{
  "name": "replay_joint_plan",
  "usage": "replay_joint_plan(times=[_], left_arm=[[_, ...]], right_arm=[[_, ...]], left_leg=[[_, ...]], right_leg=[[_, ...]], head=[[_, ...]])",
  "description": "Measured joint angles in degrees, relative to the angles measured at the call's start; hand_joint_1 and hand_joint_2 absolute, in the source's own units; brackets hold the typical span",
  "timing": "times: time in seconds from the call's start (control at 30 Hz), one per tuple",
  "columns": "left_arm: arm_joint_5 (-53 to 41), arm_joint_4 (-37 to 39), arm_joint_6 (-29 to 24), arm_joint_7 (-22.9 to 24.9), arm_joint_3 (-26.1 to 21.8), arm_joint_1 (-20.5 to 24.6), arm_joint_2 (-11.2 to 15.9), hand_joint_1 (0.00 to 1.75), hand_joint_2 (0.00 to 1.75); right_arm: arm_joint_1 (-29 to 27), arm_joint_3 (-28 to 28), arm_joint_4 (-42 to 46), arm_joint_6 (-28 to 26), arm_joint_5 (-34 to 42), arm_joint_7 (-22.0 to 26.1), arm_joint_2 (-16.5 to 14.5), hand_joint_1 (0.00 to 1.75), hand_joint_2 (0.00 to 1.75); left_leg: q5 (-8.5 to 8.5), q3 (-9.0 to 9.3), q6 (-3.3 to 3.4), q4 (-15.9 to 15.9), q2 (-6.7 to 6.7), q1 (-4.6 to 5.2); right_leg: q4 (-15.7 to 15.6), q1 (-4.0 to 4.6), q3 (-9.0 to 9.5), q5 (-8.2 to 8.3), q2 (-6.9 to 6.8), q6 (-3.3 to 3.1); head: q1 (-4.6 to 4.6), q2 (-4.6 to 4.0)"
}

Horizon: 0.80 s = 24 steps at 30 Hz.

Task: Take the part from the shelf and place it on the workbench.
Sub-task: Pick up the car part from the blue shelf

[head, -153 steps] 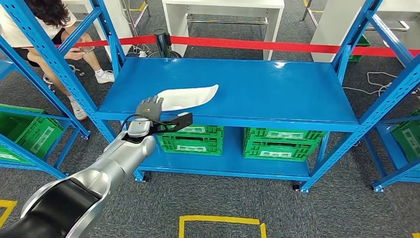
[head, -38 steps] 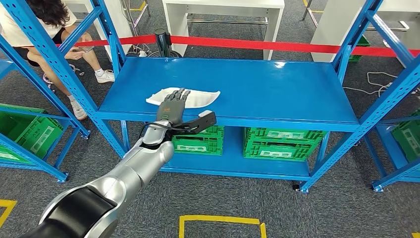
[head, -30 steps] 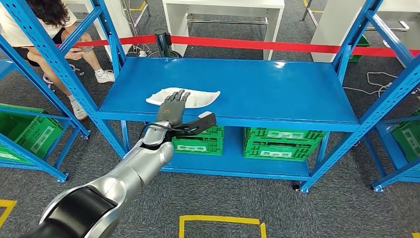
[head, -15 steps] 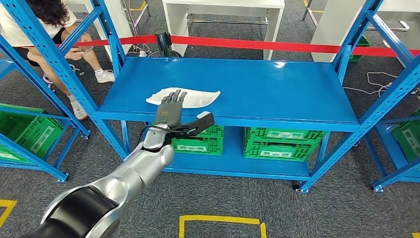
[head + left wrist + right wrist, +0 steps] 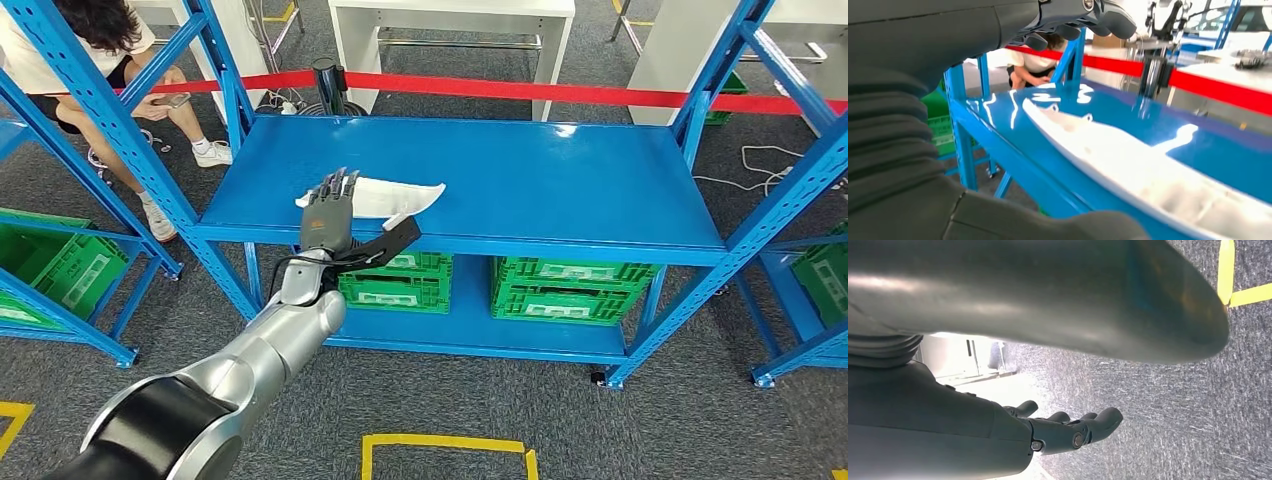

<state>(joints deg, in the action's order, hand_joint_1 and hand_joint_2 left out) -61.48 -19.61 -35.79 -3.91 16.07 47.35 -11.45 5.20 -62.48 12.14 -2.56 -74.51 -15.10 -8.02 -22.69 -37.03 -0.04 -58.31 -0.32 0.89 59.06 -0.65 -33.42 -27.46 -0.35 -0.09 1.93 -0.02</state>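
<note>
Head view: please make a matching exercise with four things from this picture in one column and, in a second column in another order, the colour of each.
Things:
1. part on the shelf top
2. crates on the lower shelf
3. barrier tape behind the shelf
4. floor marking in front of the shelf

Colours:
A. red
B. yellow
C. white
D. green

Pairs: 1-C, 2-D, 3-A, 4-B
</note>
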Motion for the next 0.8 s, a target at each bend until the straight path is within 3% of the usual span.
replay_joint_plan(times=[0.27,0.37,0.43,0.5,0.53,0.57,0.6,0.67,0.73,0.8], left_arm=[[-0.7,-0.1,-0.7,-0.2,-1.0,0.1,0.3,0.00,0.00],[-0.7,-0.3,-0.8,-0.5,-1.2,0.2,0.3,0.00,0.00],[-0.9,-0.4,-0.8,-0.5,-1.3,0.4,0.3,0.00,0.00],[-1.2,-0.3,-0.8,-0.4,-1.3,0.5,0.3,0.00,0.00],[-1.4,-0.3,-0.8,-0.3,-1.3,0.4,0.3,0.00,0.00],[-1.5,-0.2,-0.8,-0.2,-1.3,0.3,0.3,0.00,0.00],[-1.5,-0.2,-0.9,-0.1,-1.3,0.3,0.3,0.00,0.00],[-1.7,-0.2,-0.9,0.3,-1.3,0.3,0.3,0.00,0.00],[-1.9,-0.2,-0.7,0.8,-1.4,0.4,0.3,0.00,0.00],[-1.9,-0.2,-0.3,1.0,-1.5,0.6,0.3,0.00,0.00]], right_arm=[[0.1,0.1,0.0,0.2,-0.5,0.0,-0.1,0.00,0.00],[0.1,0.1,0.0,0.3,-0.5,0.0,-0.1,0.00,0.00],[0.1,0.1,0.0,0.3,-0.4,0.0,-0.1,0.00,0.00],[0.1,0.1,0.0,0.3,-0.4,0.0,-0.2,0.00,0.00],[0.1,0.1,0.0,0.3,-0.4,0.0,-0.2,0.00,0.00],[0.0,0.1,0.0,0.3,-0.4,0.0,-0.2,0.00,0.00],[0.0,0.1,0.0,0.3,-0.4,0.0,-0.2,0.00,0.00],[0.1,0.1,0.0,0.3,-0.4,0.0,-0.2,0.00,0.00],[0.2,0.1,0.0,0.3,-0.4,0.0,-0.2,0.00,0.00],[0.3,0.1,-0.1,0.3,-0.4,0.0,-0.2,0.00,0.00]], left_leg=[[-0.44,-0.15,0.90,-0.4,-0.03,0.52],[-0.06,0.26,1.54,0.4,-0.04,0.17],[0.26,0.61,1.95,1.0,0.01,-0.21],[0.28,0.51,2.07,1.0,0.01,-0.24],[0.26,0.40,2.07,0.9,0.00,-0.24],[0.25,0.27,2.04,0.8,-0.01,-0.25],[0.24,0.13,1.97,0.6,-0.04,-0.27],[0.15,-0.15,1.60,0.0,-0.08,-0.37],[-0.01,-0.42,0.86,-0.6,-0.13,-0.28],[0.08,-0.50,0.03,-0.7,-0.19,-0.17]], right_leg=[[-0.1,-0.38,0.14,-0.16,-0.09,0.77],[0.2,-0.40,0.18,-0.63,-0.07,1.30],[4.1,-0.39,-1.46,-3.25,0.09,1.61],[11.7,-0.43,-5.06,-7.04,0.20,1.90],[14.8,-0.47,-6.56,-8.05,0.21,2.02],[16.0,-0.50,-7.19,-8.03,0.21,2.07],[14.8,-0.54,-6.64,-6.95,0.21,2.06],[7.3,-0.64,-2.80,-3.44,0.17,1.93],[1.5,-0.48,0.09,-1.38,0.20,1.41],[0.8,-0.22,0.25,-1.04,0.29,0.59]], head=[[0.01,0.00],[-0.02,0.00],[-0.15,0.00],[-0.30,0.00],[-0.33,0.00],[-0.33,0.00],[-0.33,0.00],[-0.32,0.00],[-0.32,0.00],[-0.31,0.00]])
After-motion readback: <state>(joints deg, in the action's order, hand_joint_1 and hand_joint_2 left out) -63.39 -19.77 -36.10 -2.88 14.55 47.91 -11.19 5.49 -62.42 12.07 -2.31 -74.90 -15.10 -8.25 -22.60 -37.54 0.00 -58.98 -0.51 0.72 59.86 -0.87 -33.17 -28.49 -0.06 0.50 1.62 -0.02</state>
